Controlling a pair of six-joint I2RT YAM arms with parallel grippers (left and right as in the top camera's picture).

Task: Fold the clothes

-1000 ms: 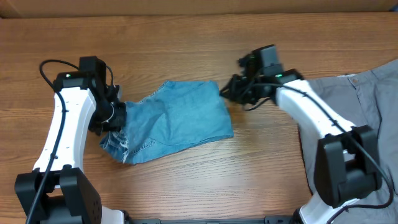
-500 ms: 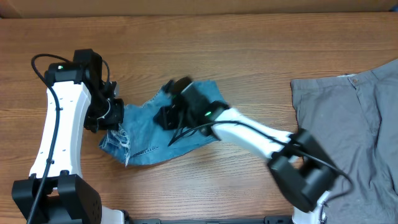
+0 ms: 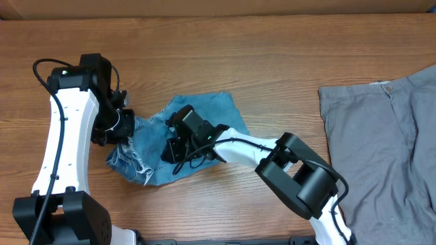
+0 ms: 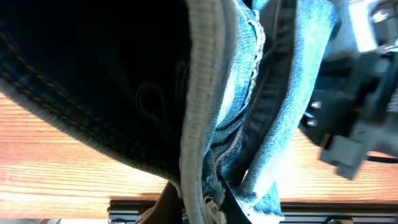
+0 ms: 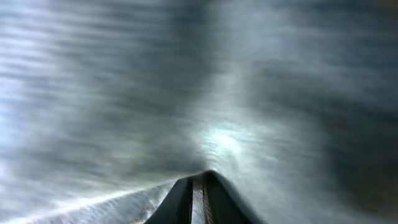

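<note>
The light-blue denim jeans (image 3: pixel 211 116) lie crumpled on the wooden table at centre left, frayed hem at the lower left. My left gripper (image 3: pixel 121 129) is shut on their left edge; the left wrist view shows bunched denim (image 4: pixel 249 93) pinched between its fingers (image 4: pixel 202 202). My right gripper (image 3: pixel 174 148) reaches far left across the jeans and presses into the middle of them. In the right wrist view its fingers (image 5: pixel 198 193) stand almost together with a thin strip of cloth between, and blurred denim (image 5: pixel 186 74) fills the frame. The grey trousers (image 3: pixel 381 136) lie flat at the far right.
The right arm (image 3: pixel 272 146) lies stretched low over the table from lower right to the jeans. The right gripper's black body also shows in the left wrist view (image 4: pixel 354 118). Bare wood lies along the back and between the two garments.
My right gripper has swept from the jeans' right edge leftward over them to their middle. The jeans have bunched up and shifted a little left. The left gripper has barely moved.
</note>
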